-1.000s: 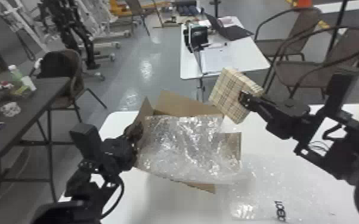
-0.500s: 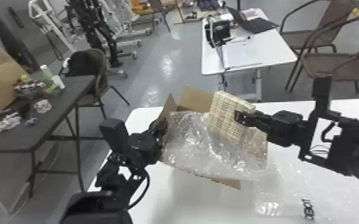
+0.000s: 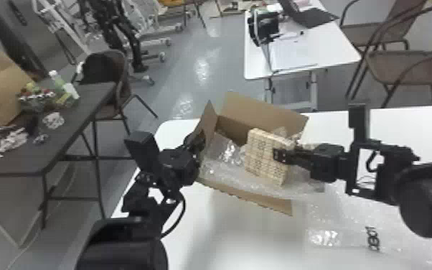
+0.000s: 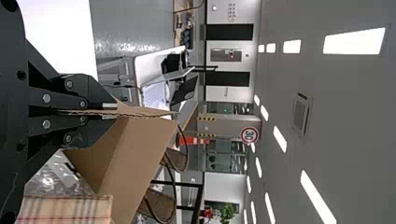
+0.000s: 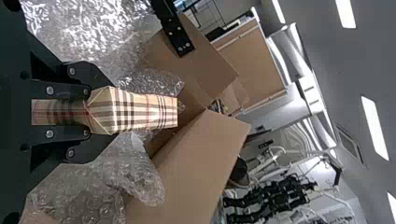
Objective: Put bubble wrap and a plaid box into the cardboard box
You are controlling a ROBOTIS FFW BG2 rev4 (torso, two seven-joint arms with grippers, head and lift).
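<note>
- Black, my right end effector [image 3: 279, 155] grips the plaid box [image 3: 262, 154], which juts straight ahead of it, thin edge up.
- Bubble wrap [image 3: 226, 176] sits just below, across the mouth of the cardboard box [image 3: 258, 113].
- Beyond, my left end effector [image 4: 109, 112] pinches a side flap [image 3: 210, 120].

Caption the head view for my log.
Right gripper holds the plaid box over bubble wrap draped across the open cardboard box; left gripper grips a flap.

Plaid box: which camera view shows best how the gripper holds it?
The right wrist view: the plaid box sits between both fingers of the right gripper. The head view shows its broad face against the bubble wrap. The left wrist view shows one part, cut off by the edge.
</note>
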